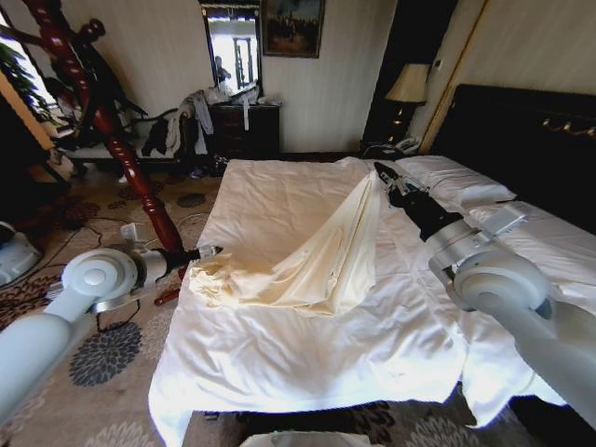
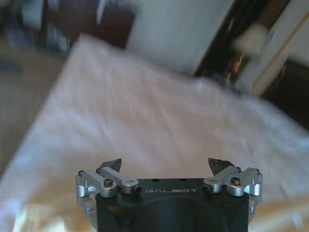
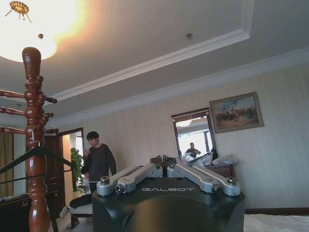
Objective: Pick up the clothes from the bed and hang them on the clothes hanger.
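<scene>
While right hand (image 1: 381,169) lifts clothes (image 1: 317,251) (peaked).

bare duvet lies open around the clothes (image 1: 307,256); wooden coat stand (image 1: 102,121) crowds the bed's left edge.

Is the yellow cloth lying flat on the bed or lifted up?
Partly lifted: the right gripper pulls one end of the clothes up into a tent; the rest lies on the bed.

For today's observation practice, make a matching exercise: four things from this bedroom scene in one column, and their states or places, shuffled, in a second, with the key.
1. clothes
2. left gripper
3. right gripper
4. coat stand

A. fingers open above the bed
B. fingers shut, lifting cream fabric
C. beside the bed, on the robot's left
D. raised into a tent on the duvet

Pairs: 1-D, 2-A, 3-B, 4-C
</scene>
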Controlling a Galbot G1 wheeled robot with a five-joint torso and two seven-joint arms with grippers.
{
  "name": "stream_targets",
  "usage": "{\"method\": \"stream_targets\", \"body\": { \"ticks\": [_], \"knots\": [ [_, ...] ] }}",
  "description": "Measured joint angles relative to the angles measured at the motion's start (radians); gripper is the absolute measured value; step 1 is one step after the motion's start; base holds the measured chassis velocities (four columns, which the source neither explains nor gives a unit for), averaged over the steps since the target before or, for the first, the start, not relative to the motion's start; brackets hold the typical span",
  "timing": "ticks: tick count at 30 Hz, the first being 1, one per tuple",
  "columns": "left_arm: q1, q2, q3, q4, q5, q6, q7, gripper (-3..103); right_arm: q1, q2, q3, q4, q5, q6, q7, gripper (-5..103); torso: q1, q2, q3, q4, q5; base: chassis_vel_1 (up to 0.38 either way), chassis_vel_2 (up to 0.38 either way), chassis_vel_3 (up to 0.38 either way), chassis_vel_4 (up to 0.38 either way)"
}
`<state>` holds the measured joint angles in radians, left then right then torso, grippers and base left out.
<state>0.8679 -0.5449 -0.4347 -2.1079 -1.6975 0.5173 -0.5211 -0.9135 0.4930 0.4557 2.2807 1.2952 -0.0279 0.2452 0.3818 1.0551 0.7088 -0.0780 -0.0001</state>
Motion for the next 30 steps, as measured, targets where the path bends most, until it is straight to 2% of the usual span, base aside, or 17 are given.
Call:
{"method": "stream_targets", "body": {
  "ticks": [1, 3, 4, 5, 6, 7, 8, 9, 12, 15, 18, 21, 23, 26, 30],
  "knots": [
    [0.000, 0.000, 0.000, 0.000, 0.000, 0.000, 0.000, 100, 0.000, 0.000, 0.000, 0.000, 0.000, 0.000, 0.000, 0, 0.000, 0.000, 0.000, 0.0000, 0.0000, 0.000, 0.000, 0.000, 0.000],
    [-0.027, 0.003, 0.005, 0.015, 0.096, -0.086, 0.033, 100, 0.000, 0.000, 0.000, -0.001, 0.000, 0.011, -0.006, 0, 0.000, 0.000, 0.000, 0.0001, -0.0002, 0.000, 0.000, 0.000, 0.000],
    [-0.051, 0.013, 0.005, 0.025, 0.171, -0.139, 0.050, 100, 0.002, -0.002, 0.000, -0.003, -0.001, 0.021, -0.015, 0, 0.000, 0.000, 0.000, 0.0000, -0.0002, 0.000, 0.000, 0.000, 0.000],
    [-0.058, 0.018, 0.005, 0.029, 0.198, -0.153, 0.057, 100, 0.003, -0.002, 0.000, -0.003, -0.002, 0.025, -0.018, 0, 0.000, 0.000, 0.000, 0.0000, -0.0002, 0.000, 0.000, 0.000, 0.000],
    [-0.075, 0.033, 0.003, 0.039, 0.262, -0.183, 0.076, 100, 0.006, -0.004, 0.000, -0.006, -0.009, 0.035, -0.029, 0, 0.000, 0.000, 0.000, -0.0001, 0.0000, 0.000, 0.000, 0.000, 0.000],
    [-0.075, 0.033, 0.003, 0.039, 0.262, -0.183, 0.076, 100, 0.006, -0.004, 0.000, -0.006, -0.009, 0.035, -0.029, 0, 0.000, 0.000, 0.000, -0.0001, 0.0000, 0.000, 0.000, 0.000, 0.000],
    [-0.100, 0.056, -0.004, 0.048, 0.321, -0.208, 0.094, 100, 0.010, -0.007, 0.000, -0.011, -0.026, 0.047, -0.047, 0, 0.000, 0.000, 0.000, 0.0000, 0.0001, 0.000, 0.000, 0.000, 0.000],
    [-0.123, 0.076, -0.012, 0.054, 0.345, -0.214, 0.098, 100, 0.011, -0.008, 0.000, -0.013, -0.038, 0.052, -0.058, 0, 0.000, 0.000, 0.000, 0.0002, -0.0001, 0.000, 0.000, 0.000, 0.000],
    [-0.169, 0.112, -0.026, 0.071, 0.372, -0.213, 0.099, 100, 0.011, -0.008, 0.000, -0.013, -0.049, 0.056, -0.067, 0, 0.000, 0.000, 0.000, 0.0001, -0.0002, 0.000, 0.000, 0.000, 0.000],
    [-0.273, 0.175, -0.031, 0.158, 0.413, -0.201, 0.119, 100, 0.006, 0.007, 0.002, -0.008, -0.059, 0.056, -0.071, 0, 0.000, 0.000, 0.000, 0.0001, 0.0001, 0.000, 0.000, 0.000, 0.000],
    [-0.323, 0.193, -0.021, 0.210, 0.409, -0.198, 0.131, 100, 0.004, 0.014, 0.005, -0.008, -0.062, 0.056, -0.072, 0, 0.000, 0.000, 0.000, 0.0001, -0.0002, 0.000, 0.000, 0.000, 0.000],
    [-0.444, 0.227, 0.008, 0.347, 0.381, -0.186, 0.158, 100, 0.011, 0.033, 0.002, -0.016, -0.065, 0.056, -0.073, 0, 0.000, 0.000, 0.000, -0.0002, -0.0002, 0.000, 0.000, 0.000, 0.000],
    [-0.466, 0.233, 0.012, 0.374, 0.378, -0.178, 0.161, 100, 0.013, 0.035, -0.001, -0.017, -0.066, 0.056, -0.075, 0, 0.000, 0.000, 0.000, -0.0002, -0.0001, 0.000, 0.000, 0.000, 0.000],
    [-0.557, 0.254, 0.035, 0.510, 0.367, -0.123, 0.181, 100, 0.017, 0.039, -0.010, -0.023, -0.072, 0.056, -0.089, 0, 0.000, 0.000, 0.000, 0.0004, -0.0003, 0.000, 0.000, 0.000, 0.000],
    [-0.605, 0.256, 0.063, 0.600, 0.359, -0.067, 0.204, 100, 0.019, 0.045, -0.012, -0.029, -0.075, 0.057, -0.096, 0, 0.000, 0.000, 0.000, 0.0003, -0.0004, 0.000, 0.000, 0.000, 0.000]
  ]
}}
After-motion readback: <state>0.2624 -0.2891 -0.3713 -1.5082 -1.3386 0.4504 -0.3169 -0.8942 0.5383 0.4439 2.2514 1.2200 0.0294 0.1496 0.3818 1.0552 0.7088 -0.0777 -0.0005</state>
